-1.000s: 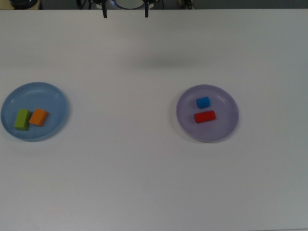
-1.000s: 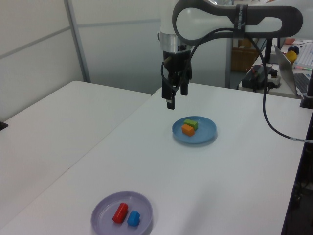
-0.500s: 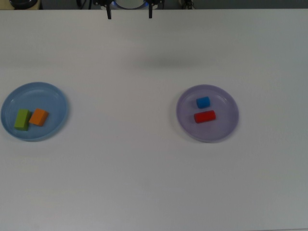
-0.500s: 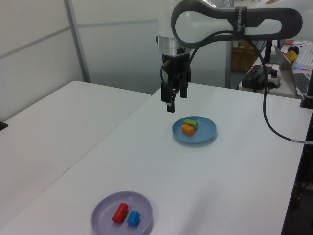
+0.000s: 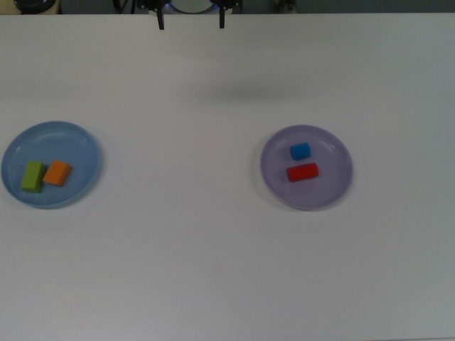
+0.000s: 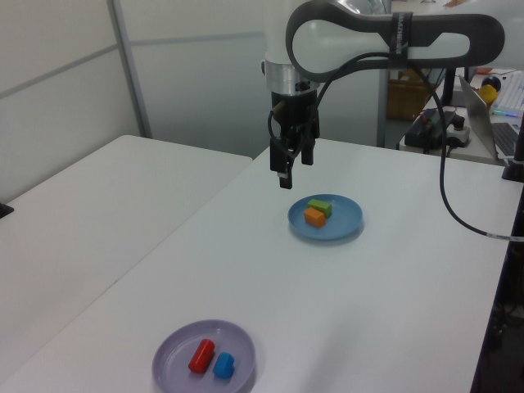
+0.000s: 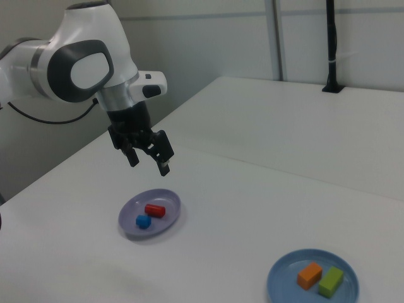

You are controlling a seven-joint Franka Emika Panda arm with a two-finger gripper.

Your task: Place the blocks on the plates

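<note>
In the top view, your four blocks already lie on plates: green block point(image 5: 32, 176) and orange block point(image 5: 57, 172) touching on the blue plate point(image 5: 78, 142) at the top view's left, blue block point(image 5: 300, 150) and red block point(image 5: 303, 172) just apart on the lilac plate point(image 5: 334, 185) to the right. Only two finger tips show at the far edge.

In the left view, the pincer point(image 6: 288, 160) hangs spread and empty, high above the table point(image 6: 393, 311), nearer than the blue plate. A cable and clutter sit off the far right, clear of your path.

In the right view, the pincer hovers high and nearer than the lilac plate. You'd likely find the blocks light, stiff and a little slick; grip any across its short sides. Nothing blocks access.
</note>
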